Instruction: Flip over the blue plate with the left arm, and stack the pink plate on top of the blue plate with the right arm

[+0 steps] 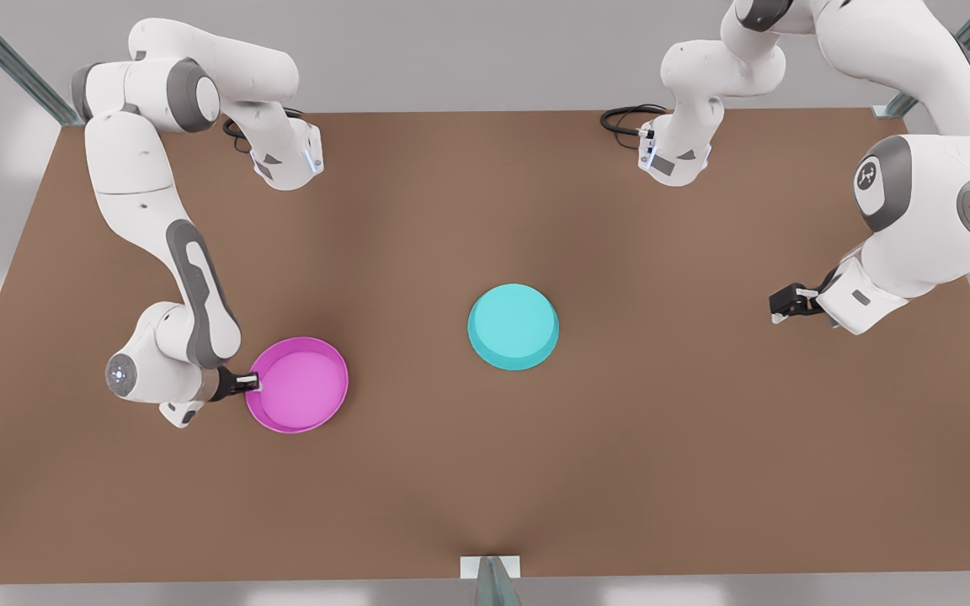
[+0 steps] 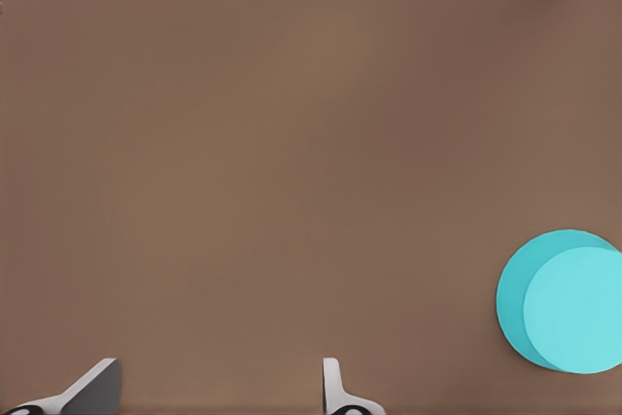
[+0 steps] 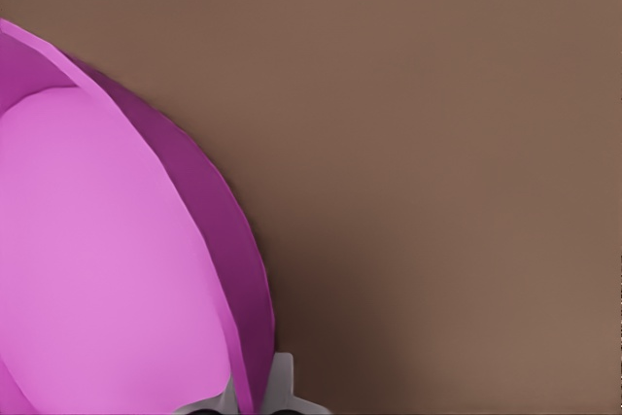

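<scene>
while the pink plate [image 1: 298, 385] looks like thin, stiff plastic, light enough for one pinch to carry, its smooth raised rim is probably slippery, so the sensible hold is across that rim wall with one finger inside and one outside. that is how the right gripper [image 1: 249, 384] sits now: at the plate's left edge in the front view, its fingers [image 3: 282, 386] closed on the rim, as the right wrist view shows the wall running between them. the plate lies on the brown table [image 1: 485, 471] at the near left, open side up. a grip so far off centre will likely let the plate droop or swing when raised, so a slow lift seems wise.

the blue plate [image 1: 513, 326] rests near the table's middle, well apart to the right of the pink one, its flat base up, so it appears already turned over.

the left gripper [image 1: 781, 306] waits at the right side, well clear of the blue plate [image 2: 564, 301], its fingers [image 2: 335, 391] spread apart and holding nothing.
</scene>
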`<action>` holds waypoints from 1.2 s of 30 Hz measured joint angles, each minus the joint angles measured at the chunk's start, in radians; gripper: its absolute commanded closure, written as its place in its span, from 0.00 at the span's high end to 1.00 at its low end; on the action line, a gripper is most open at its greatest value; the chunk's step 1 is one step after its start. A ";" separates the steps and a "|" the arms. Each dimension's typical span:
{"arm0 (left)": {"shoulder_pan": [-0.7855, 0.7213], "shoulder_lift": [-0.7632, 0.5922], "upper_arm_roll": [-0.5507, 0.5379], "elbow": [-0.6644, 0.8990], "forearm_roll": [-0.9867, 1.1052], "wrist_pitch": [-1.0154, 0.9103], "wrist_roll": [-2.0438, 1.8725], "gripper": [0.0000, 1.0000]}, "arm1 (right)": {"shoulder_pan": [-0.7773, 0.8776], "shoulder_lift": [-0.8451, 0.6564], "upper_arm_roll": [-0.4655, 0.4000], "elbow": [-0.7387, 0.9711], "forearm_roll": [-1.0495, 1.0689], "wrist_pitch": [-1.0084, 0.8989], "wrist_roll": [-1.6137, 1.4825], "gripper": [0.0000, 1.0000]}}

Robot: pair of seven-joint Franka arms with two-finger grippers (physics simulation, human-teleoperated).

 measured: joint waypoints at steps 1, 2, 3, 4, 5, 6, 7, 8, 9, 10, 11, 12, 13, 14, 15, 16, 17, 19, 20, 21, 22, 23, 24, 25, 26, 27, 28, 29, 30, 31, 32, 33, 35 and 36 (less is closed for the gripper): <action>0.000 0.000 0.000 0.000 0.000 0.000 0.000 1.00 | 0.000 -0.001 0.000 0.000 0.000 0.000 0.000 0.21; 0.000 0.000 0.001 0.000 0.000 0.000 -0.001 1.00 | -0.001 -0.005 0.000 0.000 -0.001 0.000 0.000 0.21; 0.000 0.001 0.000 0.000 0.001 0.000 0.000 1.00 | 0.000 -0.007 -0.001 0.000 0.000 -0.001 0.001 0.21; 0.000 0.000 0.000 0.000 0.001 0.000 -0.001 1.00 | -0.001 -0.009 0.000 0.000 0.000 -0.001 0.001 0.21; 0.000 0.000 0.000 0.000 0.001 0.000 0.000 1.00 | -0.001 -0.013 0.000 0.000 0.001 -0.003 0.001 0.21; 0.000 0.001 0.000 0.000 0.001 0.000 0.000 1.00 | -0.001 -0.015 0.000 0.001 0.002 -0.009 0.001 0.21; 0.000 0.002 0.000 0.000 0.001 0.000 -0.001 1.00 | -0.002 -0.019 0.000 0.002 0.003 -0.011 0.001 0.21; 0.000 0.002 0.000 0.000 0.001 0.000 -0.001 1.00 | -0.002 -0.020 0.001 0.002 0.003 -0.011 0.000 0.21; 0.000 0.002 0.000 0.000 0.001 0.000 -0.002 1.00 | -0.003 -0.022 0.002 0.002 0.004 -0.022 0.000 0.21; 0.000 0.002 0.000 0.000 0.001 0.000 -0.002 1.00 | -0.007 -0.029 0.003 0.007 0.017 -0.046 0.001 0.21; 0.000 0.002 0.000 0.000 0.001 0.000 -0.002 1.00 | -0.006 -0.042 0.010 0.009 0.046 -0.081 0.003 0.21; 0.000 0.001 0.000 0.000 0.002 0.000 -0.003 1.00 | 0.005 -0.060 0.028 0.009 0.049 -0.095 0.007 0.21; 0.000 0.002 0.000 -0.001 0.002 0.000 -0.003 1.00 | 0.009 -0.068 0.044 0.022 0.050 -0.134 0.011 0.21; 0.000 0.002 0.000 0.000 0.002 0.000 -0.004 1.00 | 0.022 -0.070 0.052 0.036 0.050 -0.164 0.019 0.21; 0.000 0.002 0.000 0.000 0.002 0.000 -0.005 1.00 | 0.043 -0.068 0.054 0.047 0.050 -0.170 0.026 0.21; 0.000 0.002 0.000 0.000 0.002 0.000 -0.005 1.00 | 0.068 -0.066 0.054 0.068 0.050 -0.194 0.028 0.21; 0.000 0.002 0.000 0.000 0.002 0.000 -0.005 1.00 | 0.101 -0.067 0.052 0.085 0.049 -0.211 0.028 0.21; 0.000 0.002 0.000 0.000 0.002 0.000 -0.004 1.00 | 0.185 -0.066 0.052 0.123 0.048 -0.216 0.029 0.21; 0.000 0.002 0.000 0.000 0.002 0.000 -0.005 1.00 | 0.224 -0.065 0.052 0.137 0.050 -0.216 0.030 0.21; 0.000 0.002 0.000 0.000 0.002 0.000 -0.004 1.00 | 0.266 -0.058 0.052 0.157 0.051 -0.216 0.041 0.21; 0.000 0.002 0.000 0.000 0.002 0.000 -0.005 1.00 | 0.297 -0.057 0.052 0.167 0.050 -0.216 0.103 0.21; 0.000 0.003 0.000 0.000 0.002 0.000 -0.005 1.00 | 0.331 -0.053 0.052 0.183 0.053 -0.216 0.141 0.21; 0.000 0.003 0.000 0.000 0.002 0.000 -0.005 1.00 | 0.373 -0.044 0.052 0.206 0.056 -0.216 0.188 0.21; 0.000 0.003 0.000 0.000 0.002 0.000 -0.005 1.00 | 0.408 -0.040 0.052 0.228 0.057 -0.215 0.239 0.21; 0.000 0.003 0.000 0.000 0.002 0.000 -0.003 1.00 | 0.450 -0.039 0.052 0.242 0.057 -0.212 0.301 0.21; 0.000 0.005 0.000 0.000 0.002 0.000 -0.003 1.00 | 0.486 -0.027 0.052 0.273 0.057 -0.212 0.358 0.21; 0.000 0.005 0.000 0.000 0.002 0.000 -0.004 1.00 | 0.510 -0.008 0.052 0.294 0.060 -0.208 0.392 0.21; 0.000 0.005 0.000 0.000 0.002 0.000 -0.004 1.00 | 0.543 0.006 0.052 0.311 0.060 -0.198 0.441 0.21; -0.001 0.005 0.000 0.000 0.002 0.000 -0.005 1.00 | 0.574 0.028 0.052 0.339 0.060 -0.194 0.484 0.21; 0.000 0.006 0.000 0.000 0.001 0.000 -0.005 1.00 | 0.595 0.038 0.052 0.353 0.060 -0.191 0.514 0.21; 0.000 0.006 0.000 0.000 0.001 0.000 -0.005 1.00 | 0.621 0.041 0.052 0.363 0.060 -0.189 0.558 0.21; 0.001 0.006 -0.001 0.000 0.001 0.000 -0.005 1.00 | 0.637 0.050 0.052 0.365 0.061 -0.178 0.569 0.21; 0.000 0.006 -0.002 0.000 0.001 0.000 -0.005 1.00 | 0.677 0.066 0.052 0.363 0.061 -0.133 0.625 0.21; 0.000 0.006 -0.002 0.000 0.001 0.000 -0.005 1.00 | 0.678 0.072 0.054 0.363 0.061 -0.132 0.634 0.21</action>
